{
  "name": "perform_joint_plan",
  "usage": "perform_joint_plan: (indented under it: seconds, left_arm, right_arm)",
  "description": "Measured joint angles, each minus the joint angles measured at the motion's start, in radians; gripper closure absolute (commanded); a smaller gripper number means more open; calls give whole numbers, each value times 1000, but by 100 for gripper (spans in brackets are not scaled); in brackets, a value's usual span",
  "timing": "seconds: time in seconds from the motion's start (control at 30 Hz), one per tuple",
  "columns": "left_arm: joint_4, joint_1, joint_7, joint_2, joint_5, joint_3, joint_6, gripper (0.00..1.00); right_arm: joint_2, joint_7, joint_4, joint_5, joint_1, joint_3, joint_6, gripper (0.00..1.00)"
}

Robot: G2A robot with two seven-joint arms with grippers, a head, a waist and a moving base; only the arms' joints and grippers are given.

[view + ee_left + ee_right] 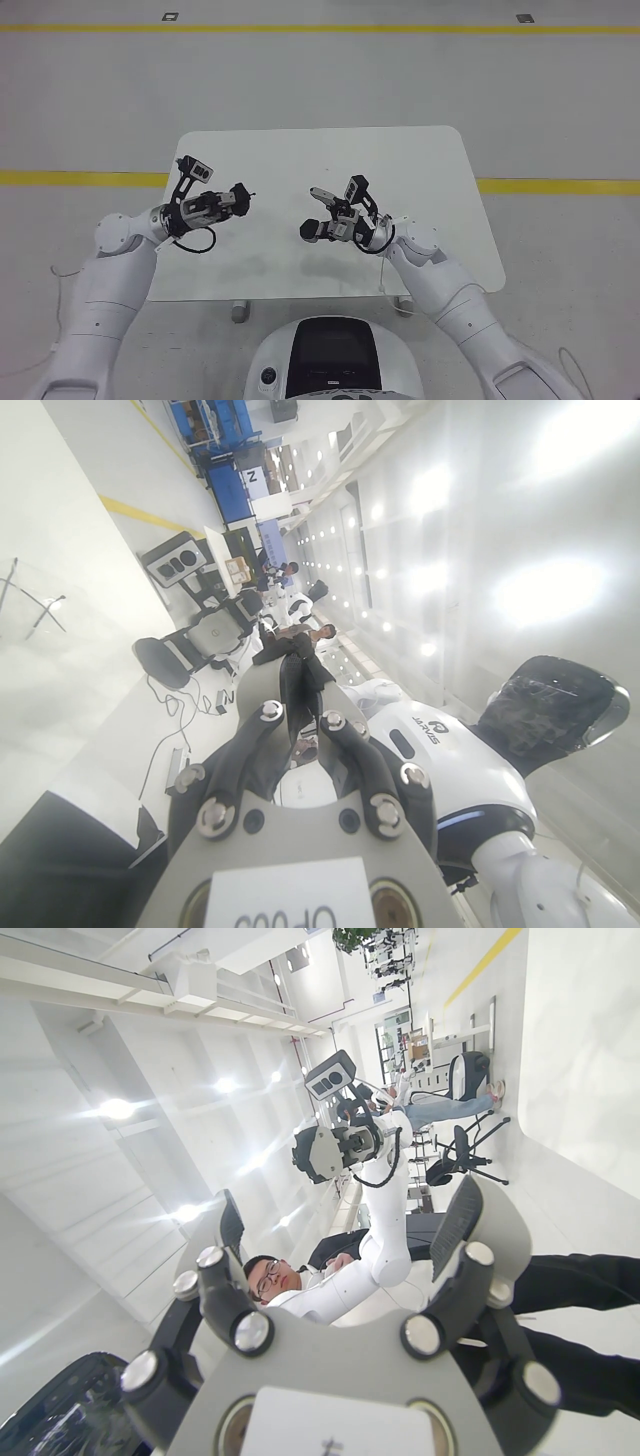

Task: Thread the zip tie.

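Top view: overhead, looking straight down on the bench (330,160), mid-range. Left wrist view: close behind own jaws, rolled sideways, facing out over the floor (75,490). Right wrist view: close behind own jaws, facing the left gripper (303,1158), which top view shares (245,195).

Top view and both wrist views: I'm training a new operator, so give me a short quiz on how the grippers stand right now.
1. True or false: the right gripper is shut.
2. The left gripper is: A wide open, B shut, C holding a cup.
3. Fill in: both grippers hang over the white ____.
Key: 1 false, it is wide open; 2 B; 3 table.
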Motion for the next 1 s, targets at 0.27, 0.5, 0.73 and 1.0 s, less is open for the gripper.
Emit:
perform_joint_plan:
  seconds: [0.27,0.5,0.73,1.0]
  left_arm:
    - [-2,0,0,2,-1,-1,0,100]
    - [-2,0,0,2,-1,-1,0,100]
    - [-2,0,0,2,-1,-1,0,100]
    - [-2,0,0,2,-1,-1,0,100]
  right_arm:
    - [15,-118,-59,-131,-5,25,36,0]
    - [37,-289,-187,-348,-37,34,230,0]
    - [41,-319,-206,-427,-35,24,292,0]
    - [49,-387,-216,-607,-10,-12,371,0]
